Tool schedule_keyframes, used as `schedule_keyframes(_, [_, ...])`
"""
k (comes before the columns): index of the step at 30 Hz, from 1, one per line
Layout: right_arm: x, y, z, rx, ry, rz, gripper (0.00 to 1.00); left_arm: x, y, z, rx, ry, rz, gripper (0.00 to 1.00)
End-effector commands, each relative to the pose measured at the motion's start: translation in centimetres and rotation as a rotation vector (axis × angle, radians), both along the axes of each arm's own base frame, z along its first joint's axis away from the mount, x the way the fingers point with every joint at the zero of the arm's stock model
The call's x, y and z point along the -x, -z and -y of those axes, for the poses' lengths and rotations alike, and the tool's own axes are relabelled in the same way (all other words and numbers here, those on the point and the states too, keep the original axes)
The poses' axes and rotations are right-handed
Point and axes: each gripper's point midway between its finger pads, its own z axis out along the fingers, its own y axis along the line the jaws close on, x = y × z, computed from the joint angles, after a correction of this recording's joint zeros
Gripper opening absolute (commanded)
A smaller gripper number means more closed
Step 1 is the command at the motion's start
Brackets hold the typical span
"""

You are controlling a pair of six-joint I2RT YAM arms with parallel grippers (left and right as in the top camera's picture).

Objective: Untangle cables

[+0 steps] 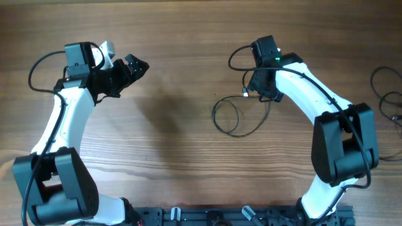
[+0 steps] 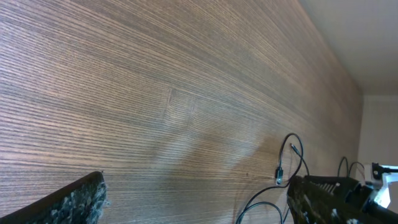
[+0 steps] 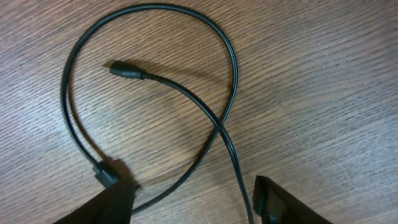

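A thin black cable (image 1: 227,117) lies looped on the table centre-right. In the right wrist view it forms a loop (image 3: 231,65) that crosses itself, with one small plug end (image 3: 122,70) inside the loop and another plug (image 3: 104,174) by the left finger. My right gripper (image 1: 259,93) (image 3: 196,202) is open, low over the cable, with strands running between its fingers. My left gripper (image 1: 129,69) (image 2: 199,202) is open and empty at the far left; the cable shows in its view (image 2: 287,163) far ahead.
More thin black cables (image 1: 384,94) lie at the table's right edge. The wooden table (image 1: 176,157) is bare between the arms. The arm bases stand along the front edge.
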Motion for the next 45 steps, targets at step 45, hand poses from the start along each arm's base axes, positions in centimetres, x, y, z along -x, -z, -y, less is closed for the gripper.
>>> schedule_keyframes(45, [1.9,4.7,-1.6,0.006,0.007,-0.056,0.52,0.0,-1.0,0.0,-0.020,0.041,0.052,0.95])
